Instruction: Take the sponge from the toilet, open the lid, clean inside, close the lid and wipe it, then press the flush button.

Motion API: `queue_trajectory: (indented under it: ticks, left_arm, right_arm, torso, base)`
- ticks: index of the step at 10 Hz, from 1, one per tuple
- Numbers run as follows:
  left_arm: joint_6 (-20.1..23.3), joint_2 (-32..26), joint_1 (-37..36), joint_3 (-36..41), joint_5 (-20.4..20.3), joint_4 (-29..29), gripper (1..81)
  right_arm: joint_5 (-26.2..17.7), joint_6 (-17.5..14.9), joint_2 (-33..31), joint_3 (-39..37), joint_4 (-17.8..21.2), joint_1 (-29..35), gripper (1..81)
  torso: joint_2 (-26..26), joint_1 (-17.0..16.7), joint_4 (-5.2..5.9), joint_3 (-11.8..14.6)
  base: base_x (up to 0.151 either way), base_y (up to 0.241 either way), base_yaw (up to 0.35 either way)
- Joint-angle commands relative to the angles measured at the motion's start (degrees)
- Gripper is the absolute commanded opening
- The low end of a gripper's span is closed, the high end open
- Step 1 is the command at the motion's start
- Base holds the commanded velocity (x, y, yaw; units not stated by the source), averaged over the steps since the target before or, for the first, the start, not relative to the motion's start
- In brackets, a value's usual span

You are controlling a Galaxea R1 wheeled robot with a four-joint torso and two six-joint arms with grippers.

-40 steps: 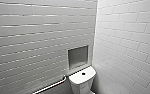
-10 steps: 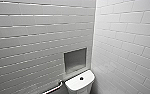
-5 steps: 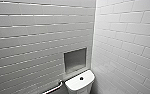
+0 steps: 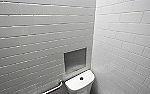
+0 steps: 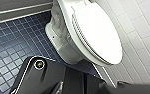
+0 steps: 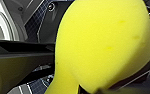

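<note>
Sponge point(image 6: 101, 45) grasped in right end effector point(image 6: 96, 87), pickup done. Left end effector point(image 5: 88, 83): grip, cannot tell. Lid point(image 5: 96, 32) ahead of it, closed; rest looks pending.

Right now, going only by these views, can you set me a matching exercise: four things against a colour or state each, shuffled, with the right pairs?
Things:
1. sponge
2. lid
3. flush button
4. floor

Descriptions:
A. small dark blue tiles
B. white, closed down
C. bright yellow
D. small, round, dark

Pairs: 1-C, 2-B, 3-D, 4-A
</note>
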Motion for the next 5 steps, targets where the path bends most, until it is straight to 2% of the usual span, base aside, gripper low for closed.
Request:
queue_trajectory:
  ticks: [1,3,5]
  left_arm:
    - [-1.5,-6.2,-17.5,16.4,14.7,-1.3,81.1]
    - [-2.1,-6.2,-25.8,19.3,14.9,-4.5,81.1]
    - [-2.1,-3.5,-32.2,19.1,17.9,-6.2,81.1]
  right_arm:
    - [-2.0,0.1,0.0,-0.1,0.0,2.1,1.0]
    - [-2.0,0.1,0.2,-0.1,0.0,2.2,1.0]
    - [-1.6,0.1,0.5,-0.2,-0.1,2.3,1.0]
  torso:
    - [0.0,0.0,0.0,0.0]
    - [0.0,0.0,0.0,0.0]
    - [0.0,0.0,0.0,0.0]
  base:
    - [0.0,0.0,0.0]
    - [0.0,0.0,0.0]
    - [0.0,0.0,0.0]
